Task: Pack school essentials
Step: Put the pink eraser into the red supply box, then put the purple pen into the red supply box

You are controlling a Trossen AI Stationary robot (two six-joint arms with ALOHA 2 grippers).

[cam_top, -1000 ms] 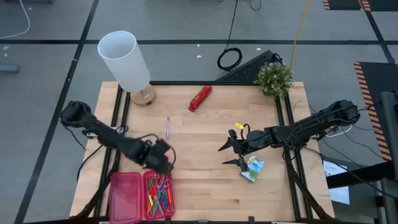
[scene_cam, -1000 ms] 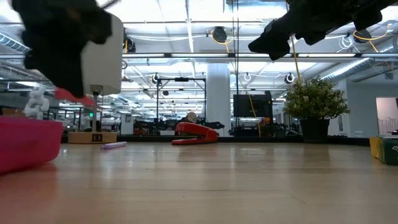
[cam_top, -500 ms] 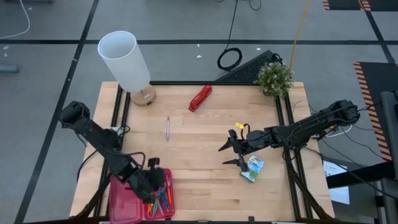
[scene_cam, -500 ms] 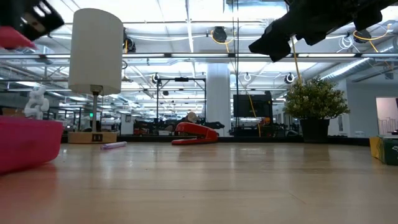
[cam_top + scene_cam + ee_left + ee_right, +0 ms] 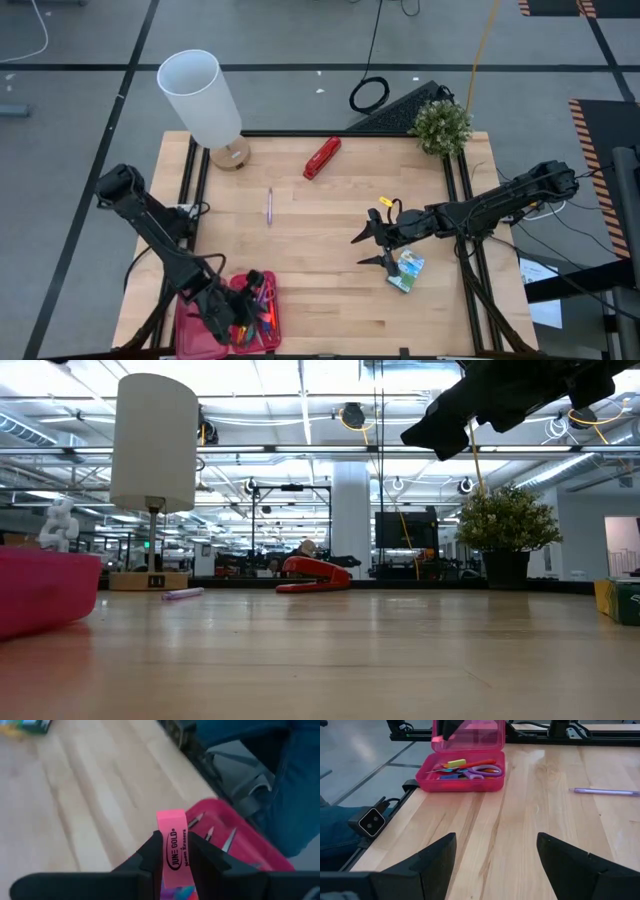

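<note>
The left tool gripped a pink eraser upright above the pink case at the desk's front-left corner. The right tool hung open mid-desk, beside the crayon box. Advised: lower over the tray compartment, then release, avoiding scissors already inside.

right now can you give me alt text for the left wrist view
The left claw grips a pink eraser printed with black lettering, held upright over a pink pencil case with pencil tips showing inside. Light wooden table stretches behind, a dark frame rail at its edge.
</note>
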